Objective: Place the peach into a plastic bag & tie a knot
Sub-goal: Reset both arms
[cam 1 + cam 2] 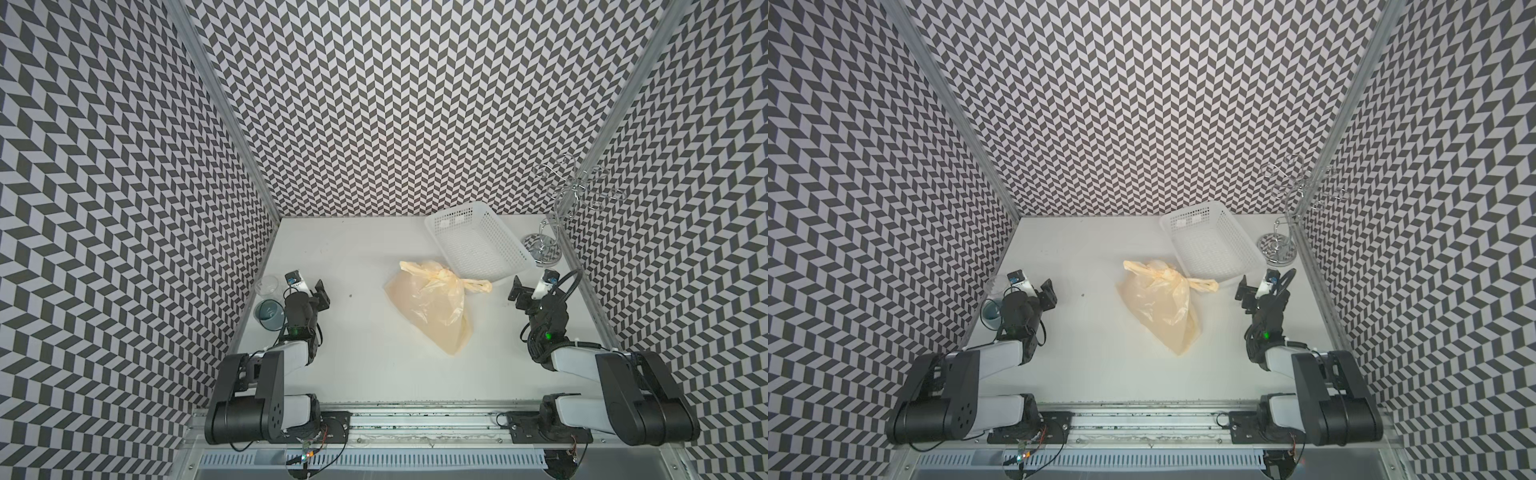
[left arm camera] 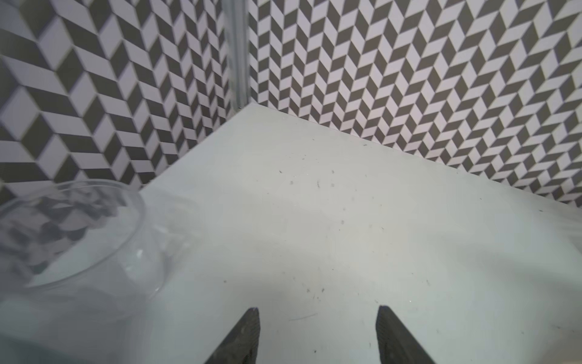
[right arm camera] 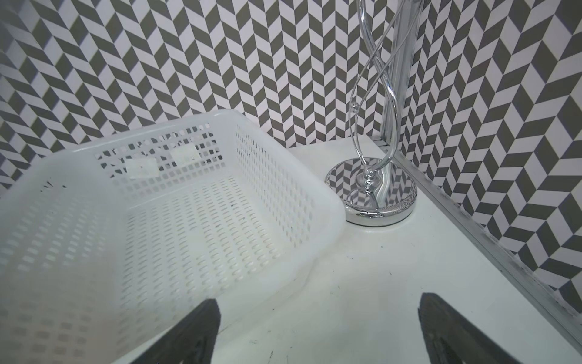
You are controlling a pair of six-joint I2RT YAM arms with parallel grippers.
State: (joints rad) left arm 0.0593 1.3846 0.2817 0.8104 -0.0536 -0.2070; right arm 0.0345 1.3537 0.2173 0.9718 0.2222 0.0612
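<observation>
Nearest the lens, the left gripper point(image 2: 318, 310) has its fingers point(image 2: 248, 334) standing apart with only bare table point(image 2: 315, 220) between them; I record it as released and holding nothing. The right gripper point(image 3: 319, 299) is spread wide and equally empty, near the white basket point(image 3: 176, 132). The plastic bag point(image 1: 428, 307) lies flat on the table on the basket's left-arm side, and neither gripper touches it. The knot point(image 1: 446, 276) sits at the bag's end nearest the basket, one tail just beside the basket's rim. I cannot make out the peach through the plastic. A chrome stand point(image 3: 371, 195) stands just beside the basket; a glass bowl point(image 2: 72, 233) is well apart from it.
</observation>
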